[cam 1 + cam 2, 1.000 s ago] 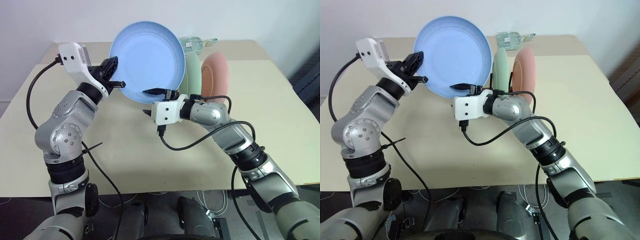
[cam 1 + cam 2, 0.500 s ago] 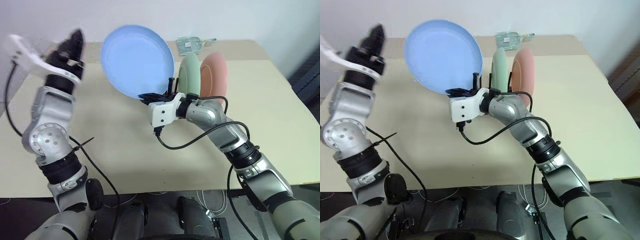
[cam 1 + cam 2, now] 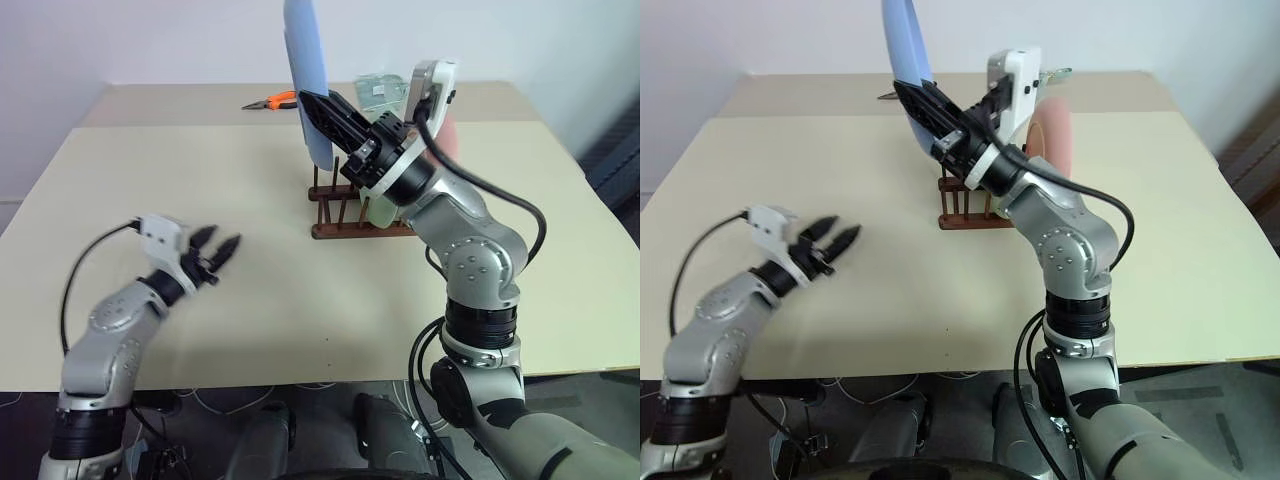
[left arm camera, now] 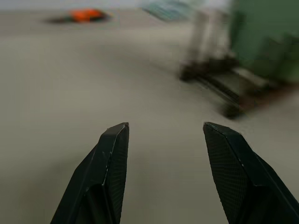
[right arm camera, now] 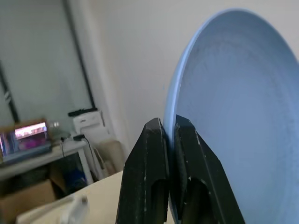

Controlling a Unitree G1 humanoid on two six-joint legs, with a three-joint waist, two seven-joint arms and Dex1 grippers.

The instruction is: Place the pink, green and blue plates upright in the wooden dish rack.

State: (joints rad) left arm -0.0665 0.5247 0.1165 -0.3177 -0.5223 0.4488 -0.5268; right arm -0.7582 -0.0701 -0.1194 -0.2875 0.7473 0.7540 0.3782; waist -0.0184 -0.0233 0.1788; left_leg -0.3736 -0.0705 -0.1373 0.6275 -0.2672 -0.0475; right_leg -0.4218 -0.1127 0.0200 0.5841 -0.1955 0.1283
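The blue plate (image 3: 305,70) was a plain light blue, the green plate (image 3: 383,212) pale mint and the pink plate (image 3: 1053,135) salmon, none patterned. The rack (image 3: 345,215) was dark brown wood on a plain cream table (image 3: 300,290). Both grippers had black fingers (image 4: 110,158), and an orange-handled tool (image 3: 274,101) lay on the table.

Left arm low, fingers (image 3: 218,248) spread apart, right arm raised, fingers (image 3: 322,108) pinched together

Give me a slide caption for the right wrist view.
Right gripper pinches the rim of the blue plate, held on edge.
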